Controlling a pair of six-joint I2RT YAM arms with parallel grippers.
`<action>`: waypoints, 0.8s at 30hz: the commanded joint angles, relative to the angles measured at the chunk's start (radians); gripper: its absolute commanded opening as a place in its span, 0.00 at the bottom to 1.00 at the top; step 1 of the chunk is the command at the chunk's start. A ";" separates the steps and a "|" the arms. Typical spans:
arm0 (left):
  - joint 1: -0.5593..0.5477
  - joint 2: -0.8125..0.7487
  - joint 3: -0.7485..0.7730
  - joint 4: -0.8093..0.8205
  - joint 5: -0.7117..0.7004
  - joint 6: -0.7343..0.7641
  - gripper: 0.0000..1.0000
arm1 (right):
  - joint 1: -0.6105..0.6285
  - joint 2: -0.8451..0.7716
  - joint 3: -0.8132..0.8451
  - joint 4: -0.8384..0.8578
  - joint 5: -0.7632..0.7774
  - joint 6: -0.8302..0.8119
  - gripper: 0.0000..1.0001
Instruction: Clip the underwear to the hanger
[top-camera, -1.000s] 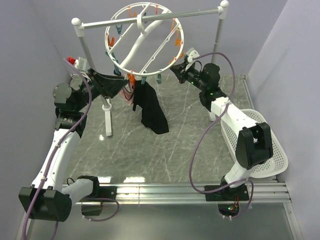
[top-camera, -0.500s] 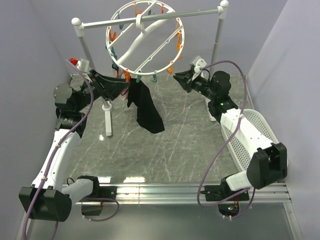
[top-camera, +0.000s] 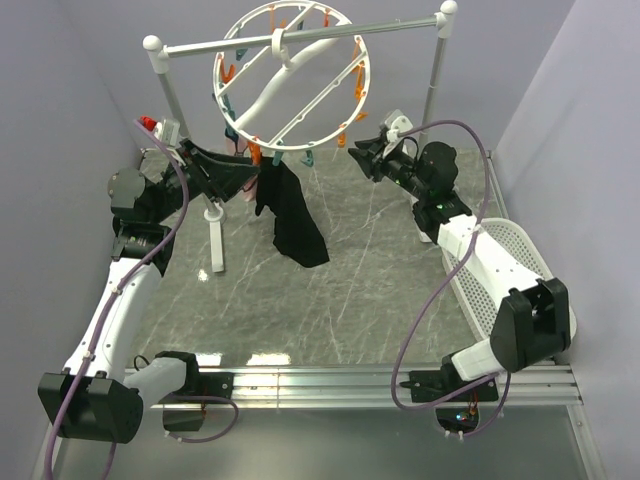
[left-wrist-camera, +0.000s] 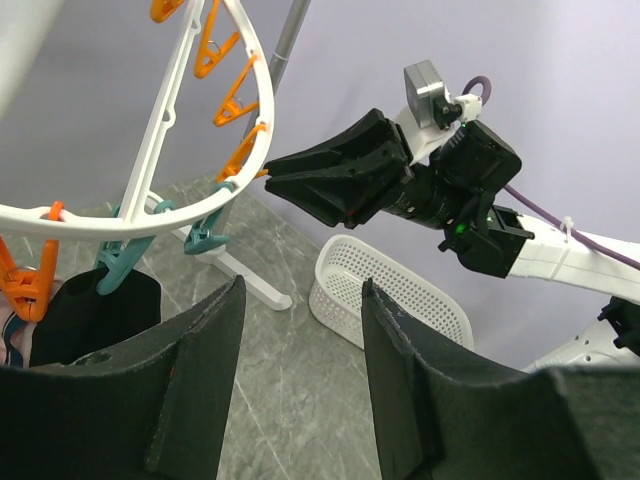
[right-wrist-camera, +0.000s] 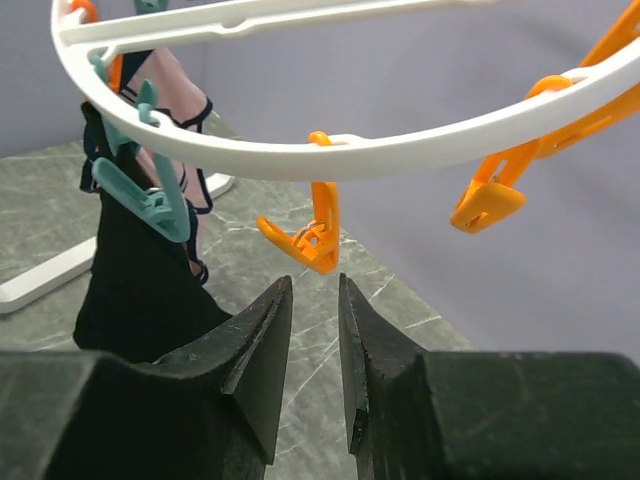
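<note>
Black fabric marks the underwear (top-camera: 290, 215), which hangs down from the lowest part of the hanger (top-camera: 266, 100), its top edge caught at the rim by a teal clothespin (left-wrist-camera: 125, 262) and its loose end dangling above the grey marbled table (top-camera: 360, 270). A pink garment (right-wrist-camera: 165, 130) with dark trim hangs just behind it from the same rim. The hanger, a white ring with wavy cross bars, is hooked over the bar of the rail stand (top-camera: 300, 35) and tilts toward the camera. The left gripper (top-camera: 250, 174) is raised just beside the top of the underwear on its left, its fingers spread wide with nothing between them. The right gripper (top-camera: 356, 154) is lifted at the ring's lower right, well apart from the underwear; its jaws stand slightly parted with a narrow gap and grasp nothing. An orange clothespin (right-wrist-camera: 310, 240) hangs from the rim just ahead of its tips, not touching them in the wrist view. A white mesh basket (top-camera: 520, 270) sits on the table's right edge under the right arm.
</note>
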 joint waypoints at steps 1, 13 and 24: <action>-0.003 -0.002 0.006 0.044 0.018 0.010 0.55 | -0.013 0.007 0.053 0.104 0.025 0.008 0.32; -0.003 0.009 0.003 0.051 0.015 0.009 0.55 | -0.018 0.091 0.170 0.107 -0.053 0.003 0.35; -0.003 0.012 0.006 0.051 0.015 0.009 0.55 | -0.024 0.153 0.225 0.022 -0.106 -0.073 0.40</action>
